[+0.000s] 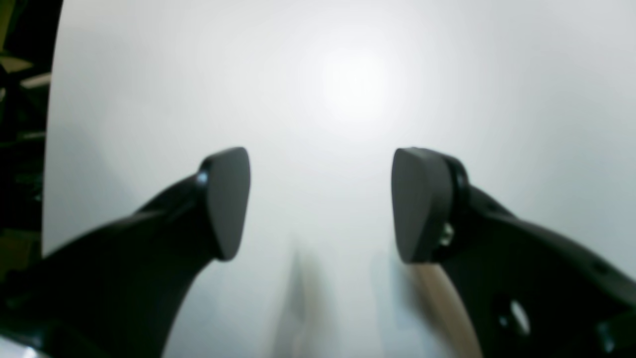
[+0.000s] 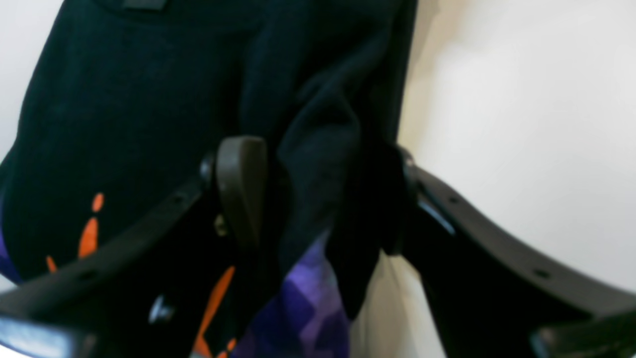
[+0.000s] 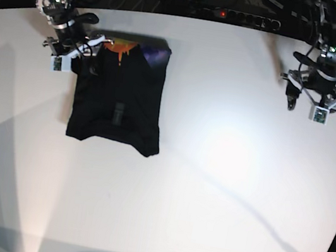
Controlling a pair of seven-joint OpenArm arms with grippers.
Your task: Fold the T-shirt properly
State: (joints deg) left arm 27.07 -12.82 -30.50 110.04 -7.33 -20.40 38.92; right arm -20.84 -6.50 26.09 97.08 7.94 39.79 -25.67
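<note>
Left wrist view: you see the left gripper [image 1: 320, 204] with its jaws spread wide and nothing between them. The pads [image 1: 227, 204] are matte, dark and rounded, almost teardrop-shaped. Beneath them lies only the table [image 1: 348, 89] — smooth, white, with a bright glare spot.

Right wrist view: the right gripper [image 2: 318, 194] has a thick bunched fold of the shirt [image 2: 139, 99] between its fingers. The jaws stand fairly wide; you cannot tell for sure whether they press the cloth or merely straddle it. The fabric is soft, matte black knit, creased into vertical ridges at the jaws. Orange streaks and a faceted purple patch of print show low in the frame.

Base view: the shirt [image 3: 122, 93] lies on the table's far left part, folded to a rough rectangle — edges slightly wavy, lower corner bulging. The print peeks out at the far edge. The right gripper [image 3: 80, 54] sits at the shirt's far-left corner; the left gripper [image 3: 316, 101] hangs well apart at the right.
</note>
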